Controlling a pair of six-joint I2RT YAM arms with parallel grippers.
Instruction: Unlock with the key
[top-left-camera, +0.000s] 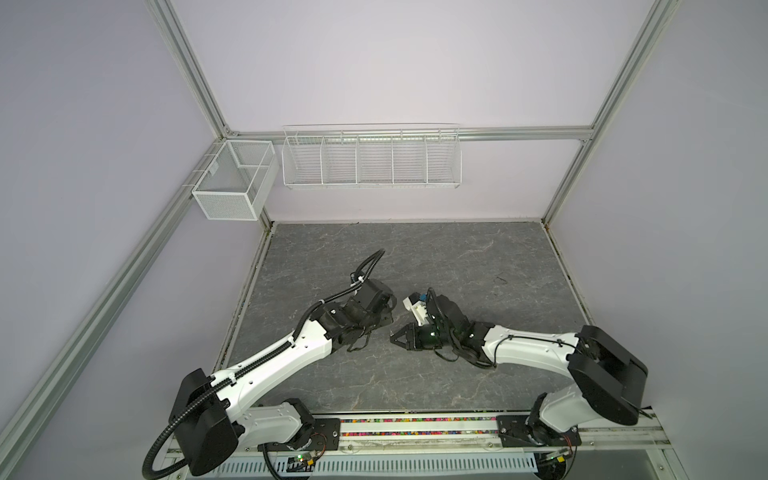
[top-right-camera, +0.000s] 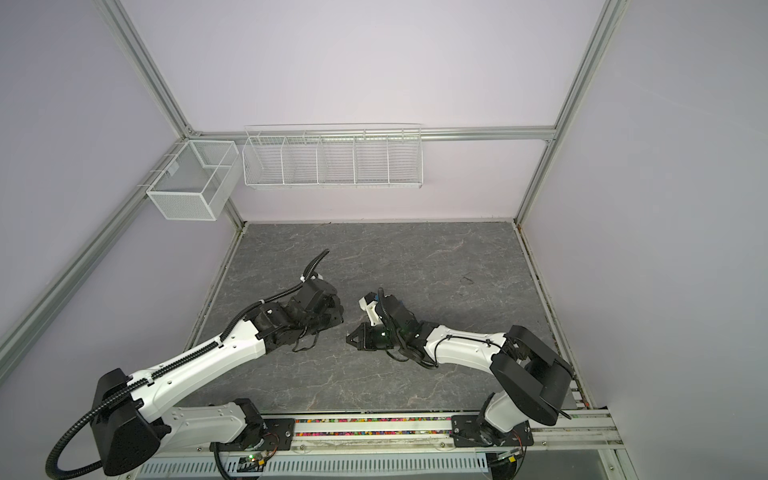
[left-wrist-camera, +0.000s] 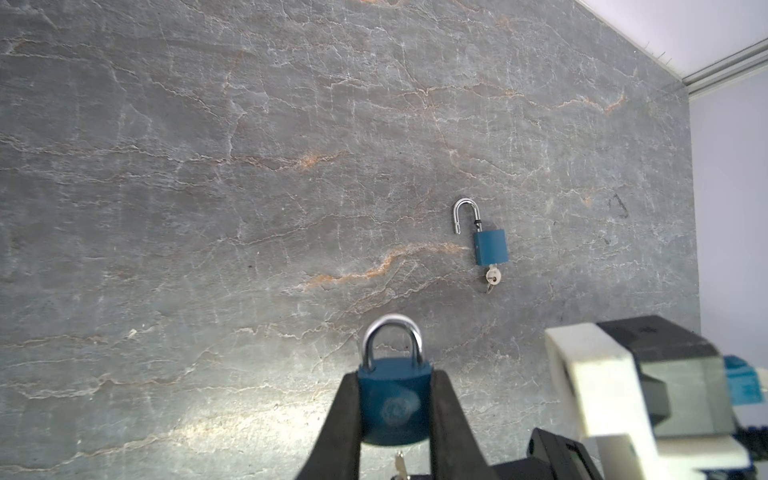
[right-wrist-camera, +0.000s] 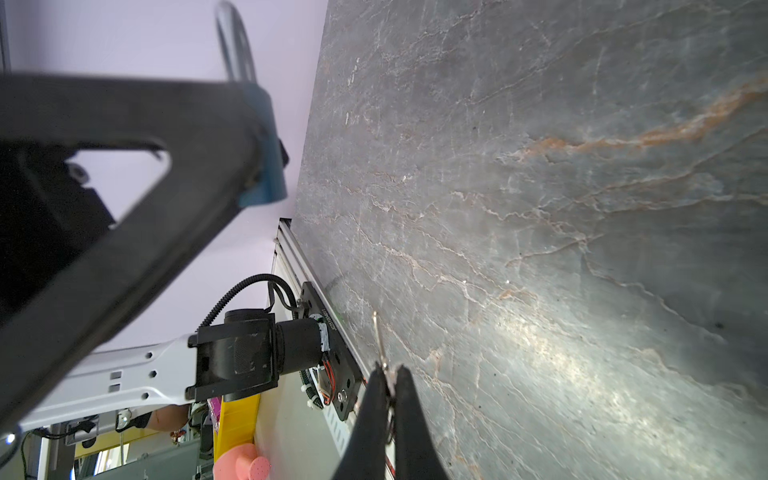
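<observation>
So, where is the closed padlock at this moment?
In the left wrist view the closed padlock is clamped in the left gripper, near the middle of the table, with the open padlock lying beyond it.

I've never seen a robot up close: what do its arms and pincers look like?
Both arms have smooth white shells with black joint housings. The left arm carries a ribbed black cable hose along its side; the right arm has thin black wires. The left gripper and right gripper each have two tapered black fingers.
</observation>
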